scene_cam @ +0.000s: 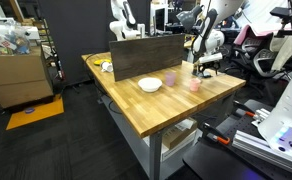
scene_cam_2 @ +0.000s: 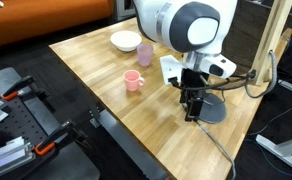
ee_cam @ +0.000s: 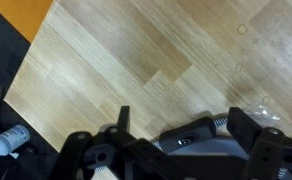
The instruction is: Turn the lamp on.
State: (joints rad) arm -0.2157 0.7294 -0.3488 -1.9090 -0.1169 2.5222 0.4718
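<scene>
The lamp has a small dark round base (scene_cam_2: 214, 109) on the wooden table. My gripper (scene_cam_2: 191, 104) hangs straight down over the base's near side; it also shows in an exterior view (scene_cam: 208, 66). In the wrist view the gripper (ee_cam: 184, 116) is open, with its two dark fingers on either side of the base's black switch housing (ee_cam: 186, 134), close above it. A small light mark shows on the switch. The lamp head is out of view.
A pink cup (scene_cam_2: 133, 80) and a white bowl (scene_cam_2: 125, 40) stand on the table (scene_cam_2: 106, 100) away from the gripper. A dark upright board (scene_cam: 146, 56) stands at the table's back. A cable runs from the lamp base over the table edge (scene_cam_2: 221, 150).
</scene>
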